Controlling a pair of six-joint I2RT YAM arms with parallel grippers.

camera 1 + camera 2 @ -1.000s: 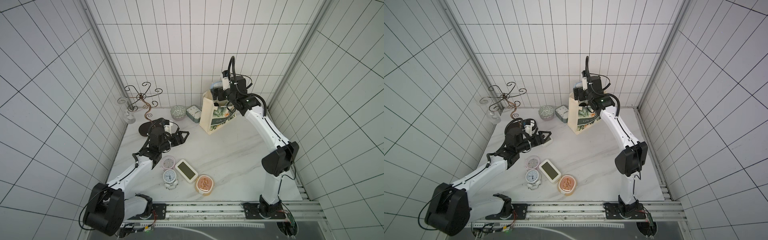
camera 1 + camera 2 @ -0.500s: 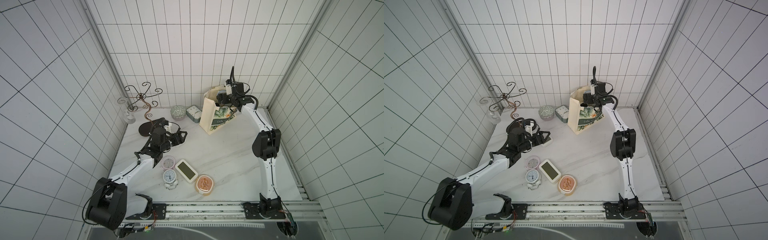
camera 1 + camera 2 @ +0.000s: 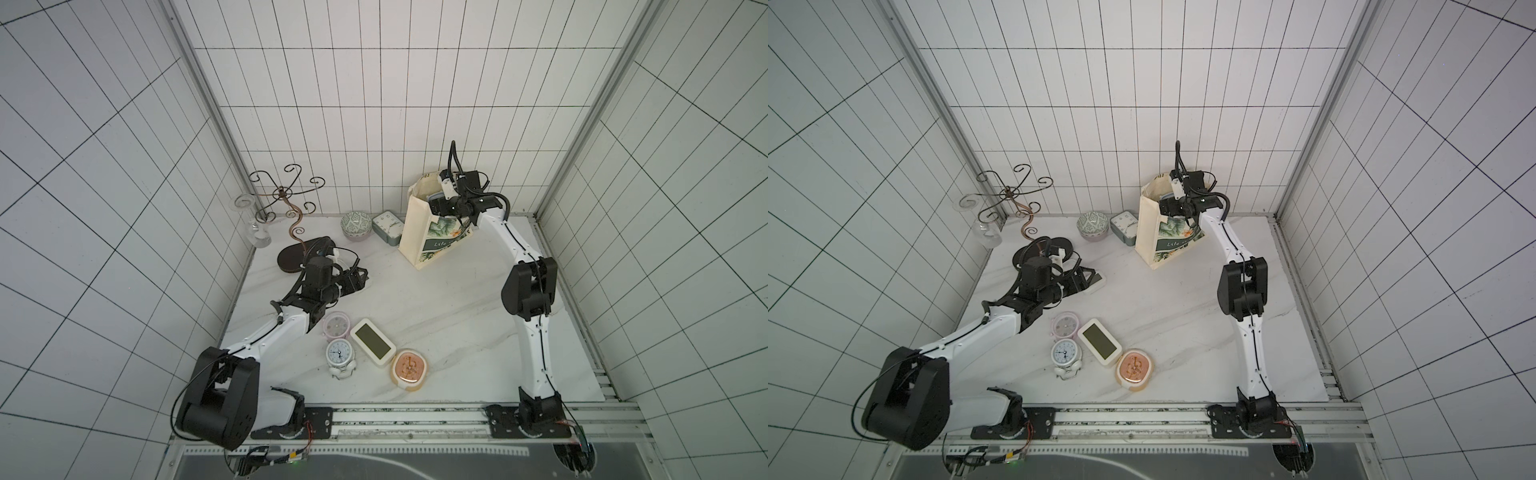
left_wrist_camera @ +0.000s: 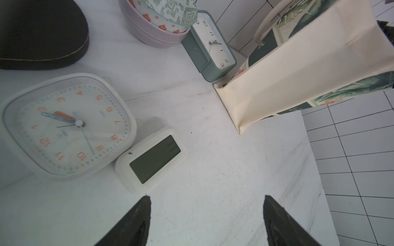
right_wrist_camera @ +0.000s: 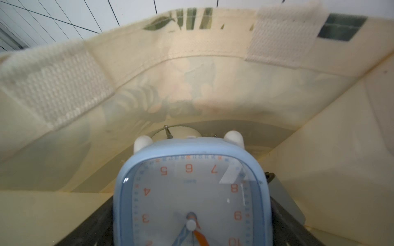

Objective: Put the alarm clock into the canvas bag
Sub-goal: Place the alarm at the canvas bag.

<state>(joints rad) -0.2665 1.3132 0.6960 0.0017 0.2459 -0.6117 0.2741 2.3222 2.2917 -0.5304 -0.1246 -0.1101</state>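
Marble table (image 3: 436, 316) fills the tiled booth, back and side edges against the walls, front edge along the rail; a broad bare stretch runs across its middle, from the bag (image 3: 419, 232) down to the front clocks (image 3: 372, 343) and out to the right edge, where only the right arm stands.

The bag stands by the back wall with its mouth open, one bottom corner pointing into the bare middle; the right arm reaches over its rim from the right.

The stand (image 3: 301, 253) sits in the back left corner, dark base on the marble; bowls (image 3: 356, 224) and a green clock (image 3: 388, 226) line the back edge between stand and bag, the green clock just beside the bag's rear corner.

The right gripper (image 3: 439, 204) is in the bag's mouth, clamped on the sides of the blue clock (image 5: 191, 191); the clock is inside the bag, feet pointing down, with canvas close on every side and the far rim beyond it.

The left gripper (image 4: 205, 200) hovers low over the table's left half, just past the stand's base, jaws wide and holding nothing; bare marble lies between its fingers (image 4: 138, 217).

A white clock (image 4: 66, 125) and a small digital clock (image 4: 152, 158) lie side by side, seemingly touching, just beyond those fingertips.
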